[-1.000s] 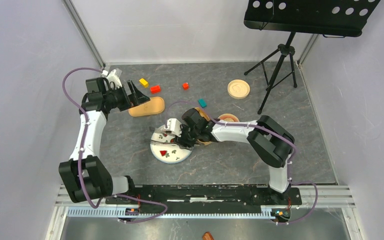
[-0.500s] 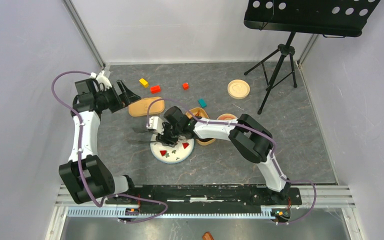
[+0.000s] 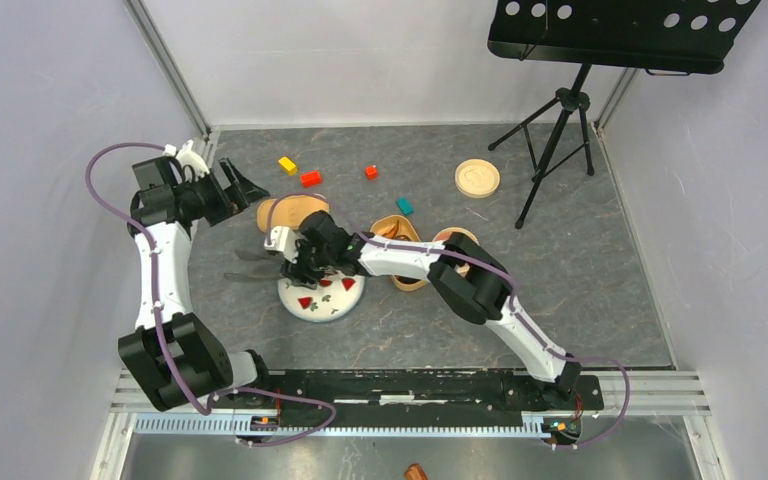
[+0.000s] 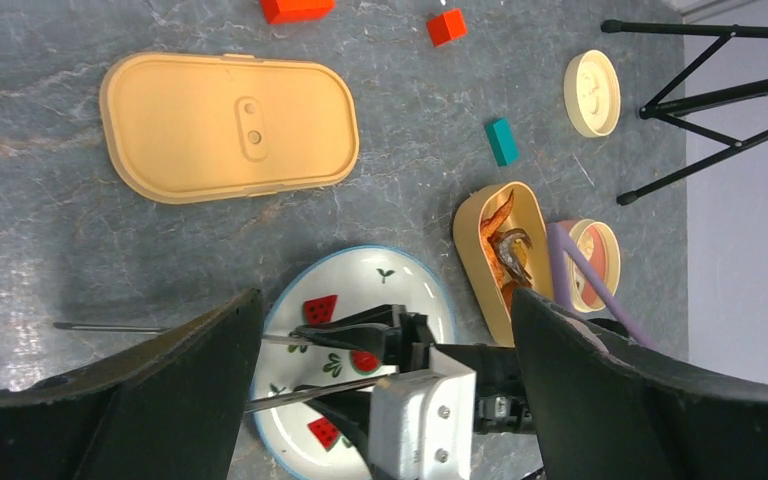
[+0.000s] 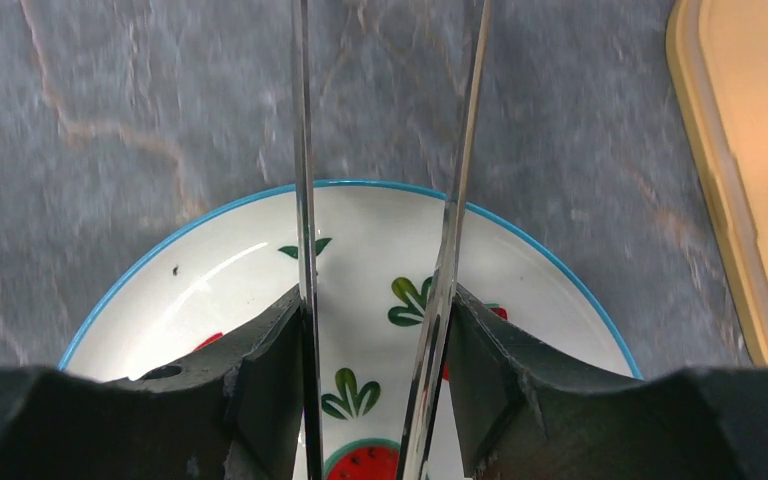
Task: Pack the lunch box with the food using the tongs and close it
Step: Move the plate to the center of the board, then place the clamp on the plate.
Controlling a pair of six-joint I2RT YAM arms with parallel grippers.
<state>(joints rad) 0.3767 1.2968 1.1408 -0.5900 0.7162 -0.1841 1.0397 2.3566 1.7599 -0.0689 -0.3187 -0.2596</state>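
Nearest the arm bases, the plate (image 5: 230,260) was set on the grey table (image 3: 440,330), and red wedges (image 4: 320,308) were seen on it. Above it the right gripper (image 5: 375,298) was clamped on the tongs (image 5: 303,150), with one finger pressed against the outside of each arm. The two arms stood apart and were stretched out past the plate's left rim. Just right of the plate the lunch box (image 4: 474,228) was seen open, with orange-brown food (image 4: 505,262) inside. Farther back the lid (image 4: 228,125) was laid flat, apart from the box. At the far left the left gripper (image 4: 385,310) was held spread wide. A teal cube (image 4: 501,141) was seen beyond the box.
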